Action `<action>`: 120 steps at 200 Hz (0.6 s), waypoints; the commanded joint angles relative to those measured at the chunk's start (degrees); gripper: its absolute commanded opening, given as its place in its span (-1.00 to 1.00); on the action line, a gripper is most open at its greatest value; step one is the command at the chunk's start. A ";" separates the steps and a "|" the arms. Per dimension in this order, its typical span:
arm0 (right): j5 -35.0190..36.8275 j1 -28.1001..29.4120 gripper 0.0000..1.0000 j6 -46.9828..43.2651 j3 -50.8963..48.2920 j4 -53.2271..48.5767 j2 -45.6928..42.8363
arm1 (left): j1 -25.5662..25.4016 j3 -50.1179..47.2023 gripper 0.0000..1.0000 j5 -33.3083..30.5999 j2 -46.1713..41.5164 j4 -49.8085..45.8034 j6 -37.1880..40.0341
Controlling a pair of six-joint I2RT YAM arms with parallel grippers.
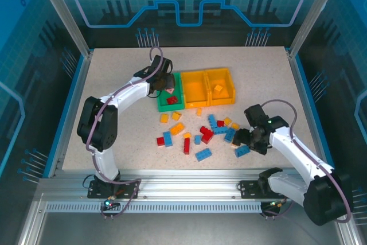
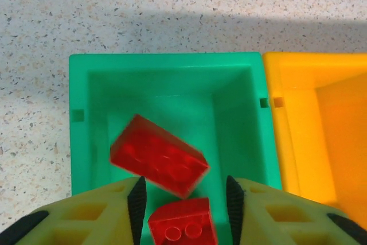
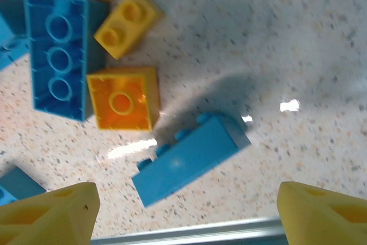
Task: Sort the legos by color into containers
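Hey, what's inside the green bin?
A larger red brick, tilted, and a smaller red brick below the left tool. That tool covers part of the green bin.

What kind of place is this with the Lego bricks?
Probably a robotics lab work cell: a speckled tabletop framed by aluminium rails, clear panels around it, two robot arms bolted at the near edge.

- Top cam sits high behind the arm bases, looking down over the whole bench (image 1: 114,96).
- Left wrist cam is super close, staring down into the green bin (image 2: 86,113). Top cam has that bin mid-left.
- Right wrist cam hangs low over loose legos (image 3: 192,159) by the bench's front edge. Top cam has that spot lower right.
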 commanded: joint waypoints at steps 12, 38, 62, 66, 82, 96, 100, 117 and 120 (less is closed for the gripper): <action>-2.61 1.42 0.63 3.32 -1.81 -3.12 -0.30 | 0.05 0.92 0.01 2.09 -0.40 0.78 0.43; -3.47 1.42 0.63 3.63 -2.80 -1.97 0.36 | -0.31 -1.79 0.18 2.75 -2.77 1.85 0.26; -5.48 1.73 0.62 4.97 -4.28 0.99 0.84 | -0.77 -4.71 0.26 2.74 -5.37 3.03 0.14; -5.56 1.77 0.62 5.15 -4.53 1.31 1.08 | -0.74 -5.16 0.27 2.73 -5.77 3.13 0.09; -5.07 1.82 0.60 5.44 -5.08 2.82 2.18 | -0.81 -6.68 0.29 2.74 -7.47 3.69 -0.07; -5.05 1.77 0.59 5.82 -5.56 4.49 3.00 | -0.94 -7.63 0.29 2.65 -8.70 3.64 0.07; -5.05 1.77 0.58 5.95 -5.64 4.71 3.21 | -0.93 -7.83 0.30 2.57 -9.06 3.64 0.13; -4.81 1.86 0.58 6.47 -5.90 5.95 3.71 | -0.96 -8.65 0.30 2.25 -10.13 3.66 0.67; -4.75 1.85 0.58 6.56 -5.98 6.13 3.71 | -0.90 -8.80 0.30 2.16 -10.31 3.69 0.73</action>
